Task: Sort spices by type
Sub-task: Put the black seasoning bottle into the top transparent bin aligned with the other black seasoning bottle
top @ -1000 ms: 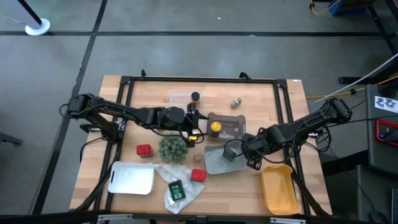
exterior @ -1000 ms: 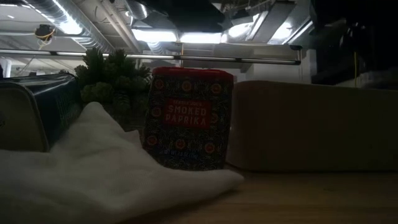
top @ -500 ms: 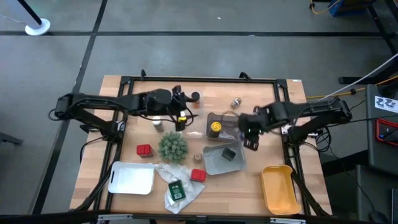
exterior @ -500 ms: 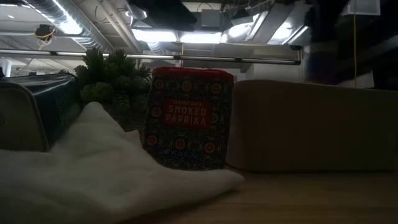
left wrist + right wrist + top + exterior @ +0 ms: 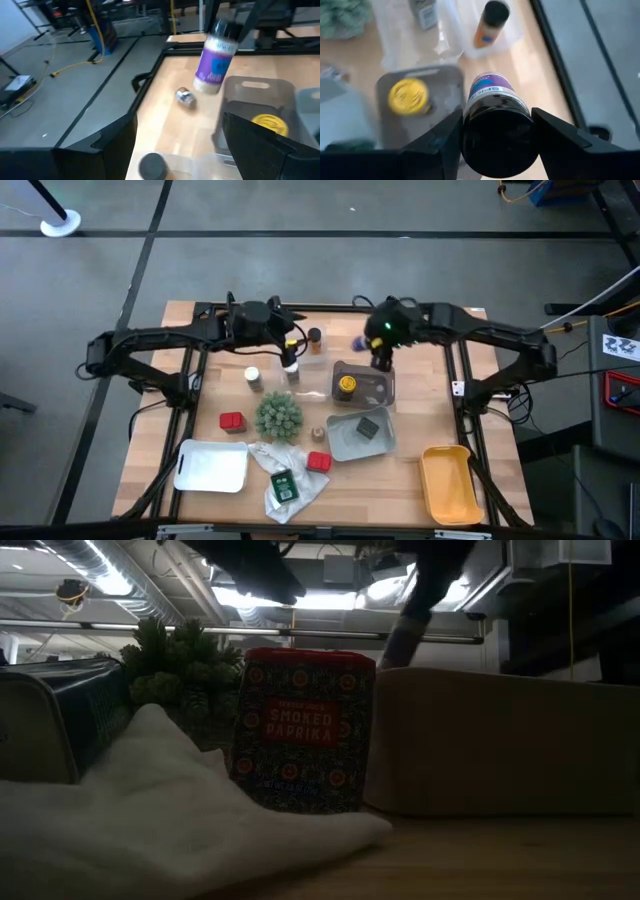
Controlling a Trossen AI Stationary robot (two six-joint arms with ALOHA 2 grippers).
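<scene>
My right gripper [image 5: 381, 356] is shut on a jar with a purple label and a black cap [image 5: 215, 62]. It holds the jar in the air above the far edge of a grey tray [image 5: 372, 392], in which a yellow-capped jar [image 5: 345, 385] stands. My left gripper [image 5: 299, 348] hangs open and empty over the far part of the table, beside a dark brown jar [image 5: 314, 337] that stands in a clear plastic tub. A small silvery jar [image 5: 184, 96] lies on its side on the wood. My right gripper pinches the purple-labelled jar by its black cap end [image 5: 495, 131] between its two fingers. The fingers come from above and slant down. The jar hangs tilted below them, its base lowest, clear of the table and the tray.
A second grey tray [image 5: 340, 442] holds a dark grey block [image 5: 368, 427]. Near the front edge are a white tray [image 5: 212, 467] and a yellow tray [image 5: 447, 480]. Also about are red packets [image 5: 231, 421], a white-capped jar [image 5: 253, 377], a green plant [image 5: 277, 415], a white cloth [image 5: 290, 480] and a paprika tin [image 5: 305, 730].
My right gripper has risen and swung from beside the near grey tray toward the table's far edge, rolling its wrist, still shut on the jar. My left gripper has drawn back from beside the plant toward the far edge, rising a little and staying open.
</scene>
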